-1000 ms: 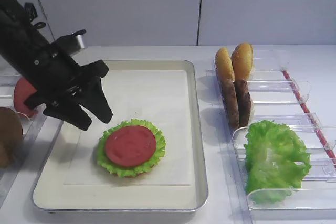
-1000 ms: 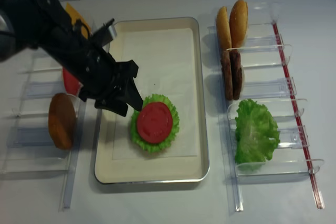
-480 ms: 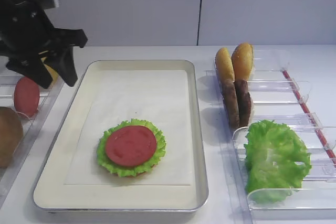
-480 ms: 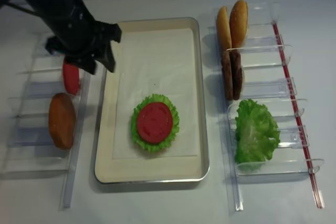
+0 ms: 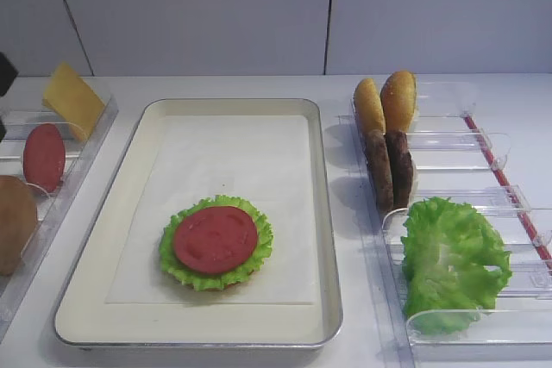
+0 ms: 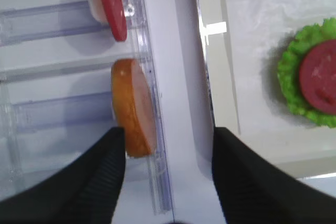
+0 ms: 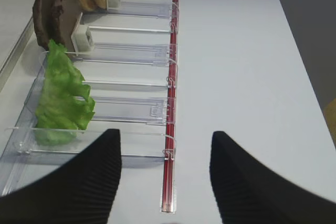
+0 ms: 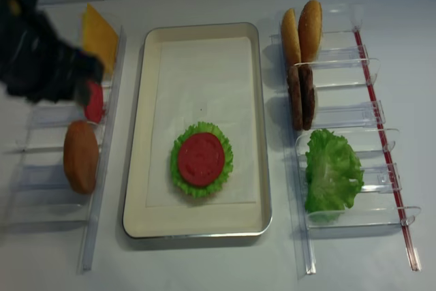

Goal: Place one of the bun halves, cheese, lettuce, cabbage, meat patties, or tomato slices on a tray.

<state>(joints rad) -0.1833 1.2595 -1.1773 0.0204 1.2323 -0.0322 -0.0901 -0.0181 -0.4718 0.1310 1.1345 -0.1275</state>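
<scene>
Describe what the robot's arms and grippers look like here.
Both grippers are black. The right gripper and left gripper each show two broad, rounded fingers with fine ribbed ridges across their surfaces. From overhead the left arm is a bulky, blurred black mass. No cables or markings are discernible.

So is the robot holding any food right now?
No. The left fingers are spread open above the bun half without touching it, and the right fingers are open and empty too.

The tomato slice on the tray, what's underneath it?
The tomato slice lies on a frilly lettuce leaf on the tray. A sliver of something brownish shows below the leaf; the rest is covered.
</scene>
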